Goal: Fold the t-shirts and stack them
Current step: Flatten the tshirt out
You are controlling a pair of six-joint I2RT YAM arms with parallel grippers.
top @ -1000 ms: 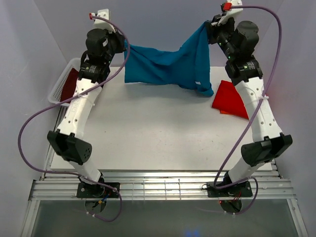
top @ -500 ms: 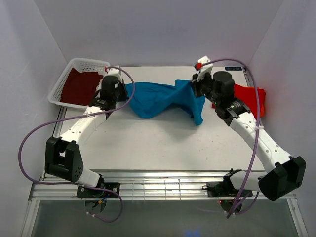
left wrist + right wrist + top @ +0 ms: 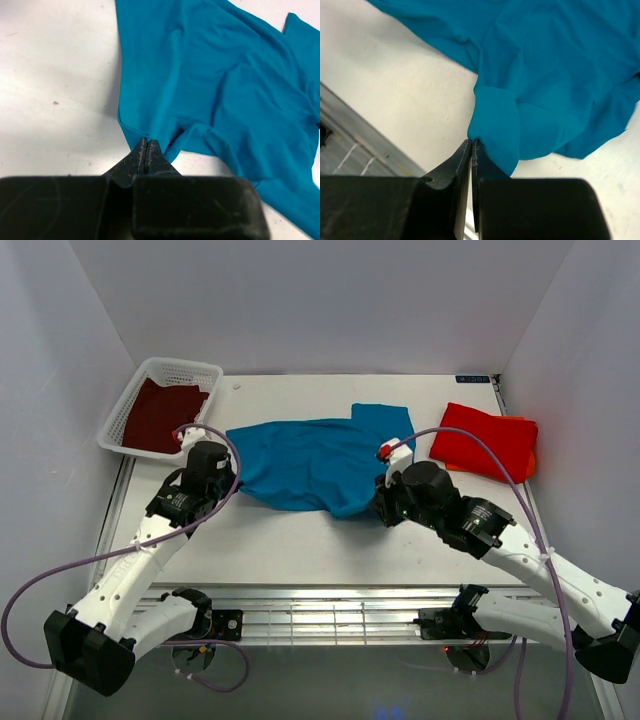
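Note:
The teal-blue t-shirt lies spread and wrinkled, partly on the middle of the table. My left gripper is shut on its near left edge, seen in the left wrist view with the cloth beyond. My right gripper is shut on its near right corner, seen in the right wrist view with the cloth beyond. The red-orange t-shirt lies folded at the right. The maroon t-shirt lies in the basket.
The white mesh basket stands at the back left corner. The table's metal front rail runs along the near edge, close behind the right gripper. White walls close in the back and sides.
Both arms have come down and towards the near edge, drawing the teal-blue shirt from hanging in the air to lying partly on the table, its near edge still held up. Both grippers kept their hold.

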